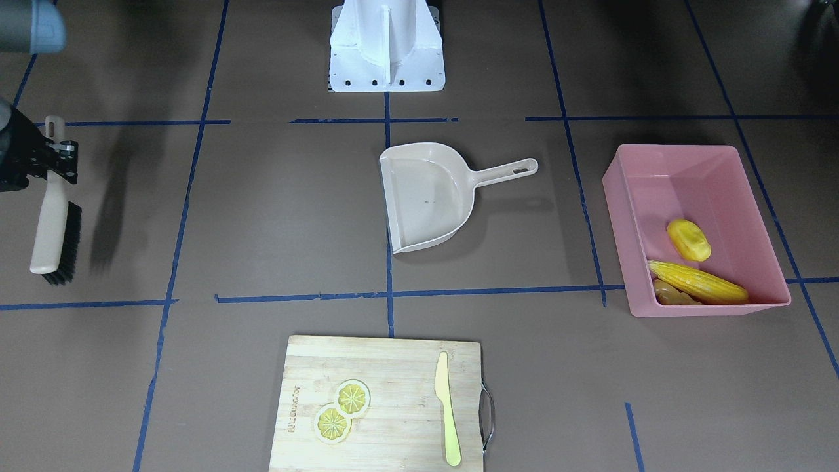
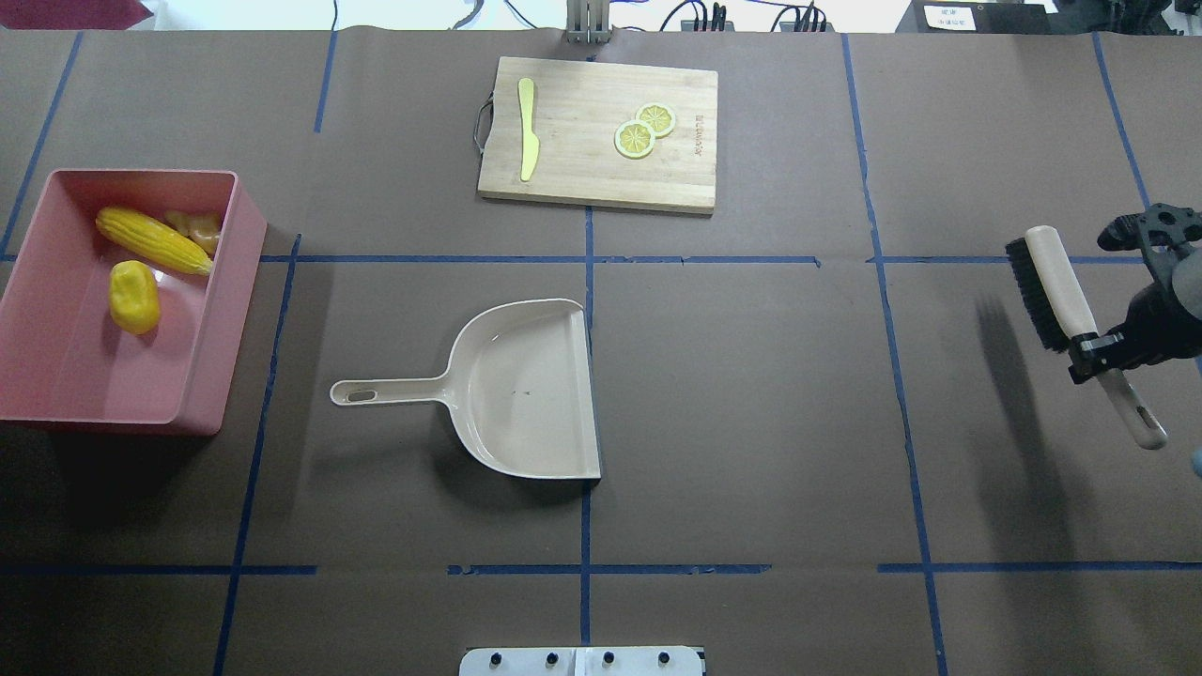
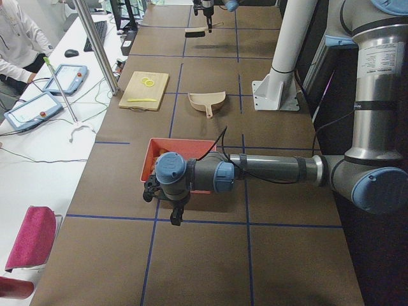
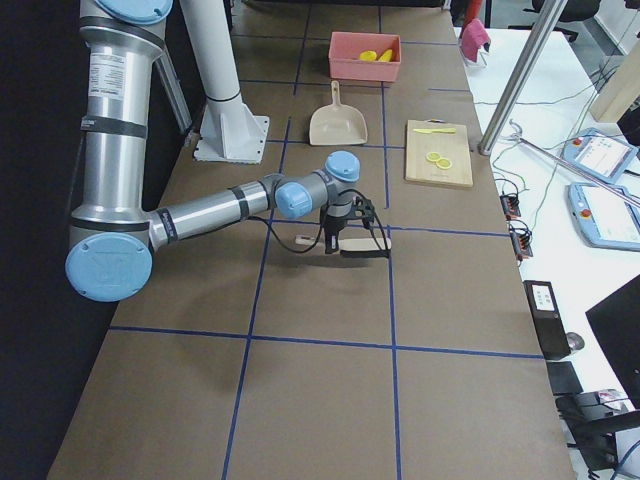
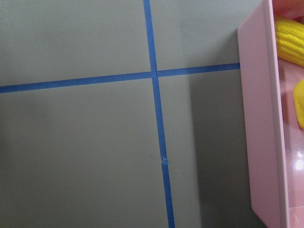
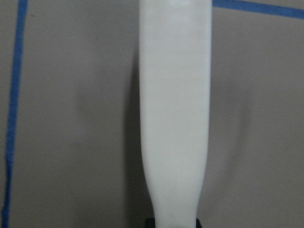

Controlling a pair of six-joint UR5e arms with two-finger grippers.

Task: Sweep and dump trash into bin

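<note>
The pink bin (image 2: 232,314) is sitting well left of the dustpan (image 2: 526,394). The corn cob (image 2: 150,240), the lumpy yellow vegetable (image 2: 133,297) and the ginger root (image 2: 197,227) are all lying inside it. The right gripper (image 2: 1094,345) is squeezing a brush (image 2: 1056,282) by its handle, far right of the dustpan. The left gripper (image 3: 174,217) is hanging past the bin, farther from the dustpan; I cannot tell if its fingers are apart.

Knife (image 1: 448,410) and two lemon slices (image 1: 352,396) lie on the cutting board (image 1: 393,367).
</note>
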